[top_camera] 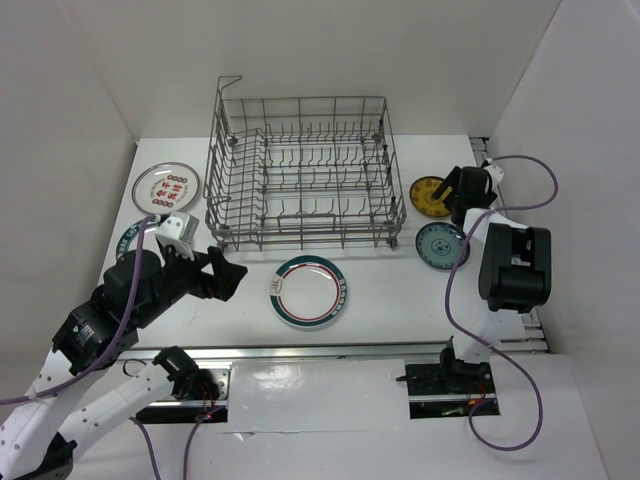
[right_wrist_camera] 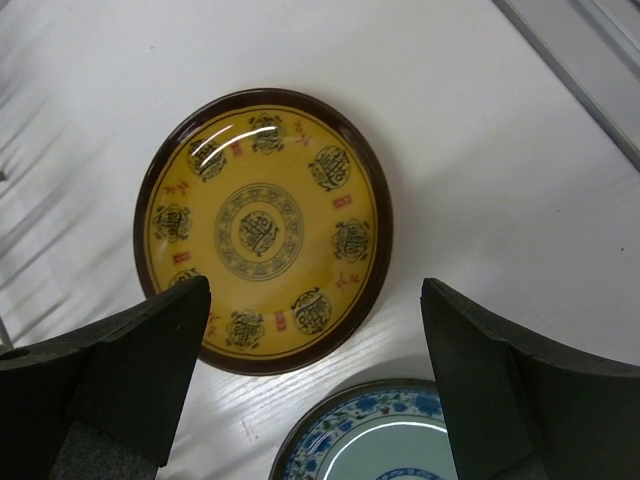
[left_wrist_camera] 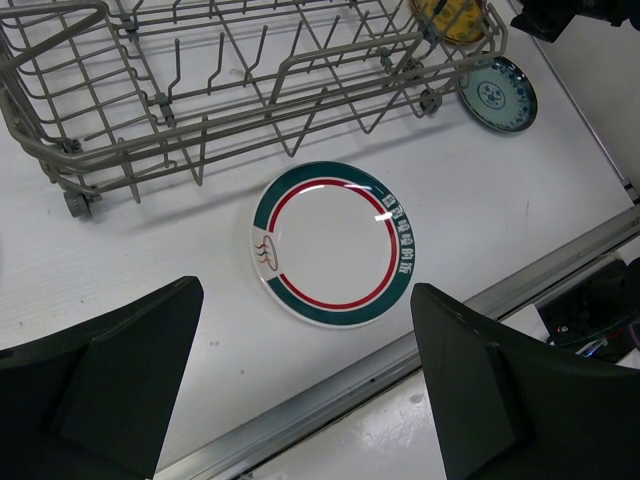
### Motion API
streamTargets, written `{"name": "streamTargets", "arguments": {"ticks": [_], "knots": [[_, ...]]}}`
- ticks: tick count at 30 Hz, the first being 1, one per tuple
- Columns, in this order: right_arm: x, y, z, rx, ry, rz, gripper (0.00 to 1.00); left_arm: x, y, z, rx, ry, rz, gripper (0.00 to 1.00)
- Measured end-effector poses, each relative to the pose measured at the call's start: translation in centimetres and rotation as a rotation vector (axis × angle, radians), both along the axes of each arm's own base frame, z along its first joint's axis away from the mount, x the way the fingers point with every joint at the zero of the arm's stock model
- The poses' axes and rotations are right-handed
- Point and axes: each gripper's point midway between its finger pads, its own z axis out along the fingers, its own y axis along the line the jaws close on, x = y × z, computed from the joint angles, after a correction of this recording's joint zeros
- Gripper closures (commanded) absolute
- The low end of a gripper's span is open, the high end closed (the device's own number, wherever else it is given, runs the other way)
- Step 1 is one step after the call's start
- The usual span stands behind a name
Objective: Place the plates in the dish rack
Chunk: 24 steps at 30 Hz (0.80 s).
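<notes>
The grey wire dish rack (top_camera: pixel 215 190) stands empty at the back centre; its front also shows in the left wrist view (left_wrist_camera: pixel 200 110). A white plate with a green rim and red ring (top_camera: pixel 310 291) (left_wrist_camera: pixel 333 243) lies flat in front of it. My left gripper (top_camera: pixel 226 268) (left_wrist_camera: pixel 305 300) is open and empty, just left of that plate. A plate with red marks (top_camera: pixel 166 186) lies at the far left. A yellow-brown plate (top_camera: pixel 430 195) (right_wrist_camera: pixel 262 230) and a teal plate (top_camera: pixel 438 244) (right_wrist_camera: pixel 370 440) lie right of the rack. My right gripper (top_camera: pixel 462 190) (right_wrist_camera: pixel 315 290) is open above them.
Another green-rimmed plate (top_camera: pixel 128 238) lies partly hidden under my left arm. A metal rail (top_camera: pixel 330 350) runs along the near edge. White walls close in the left, back and right. A purple cable (top_camera: pixel 455 300) loops beside the right arm.
</notes>
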Motion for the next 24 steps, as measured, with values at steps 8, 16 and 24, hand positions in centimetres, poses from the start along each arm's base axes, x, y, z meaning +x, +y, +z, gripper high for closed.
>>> {"name": "streamTargets", "arguments": {"ticks": [8, 16, 24], "knots": [[0.2, -1.2, -0.3, 0.029, -0.029, 0.007, 0.09, 0.0, 0.0, 0.1, -0.003, -0.004, 0.0, 0.01], [0.6, -0.8, -3.2, 0.056, 0.0, 0.04, 0.11, -0.1, -0.2, 0.1, -0.003, -0.004, -0.008, 0.01], [0.6, -1.4, -4.7, 0.07, 0.0, 0.049, 0.22, -0.1, -0.3, 0.1, -0.005, -0.003, -0.014, 0.01]]}}
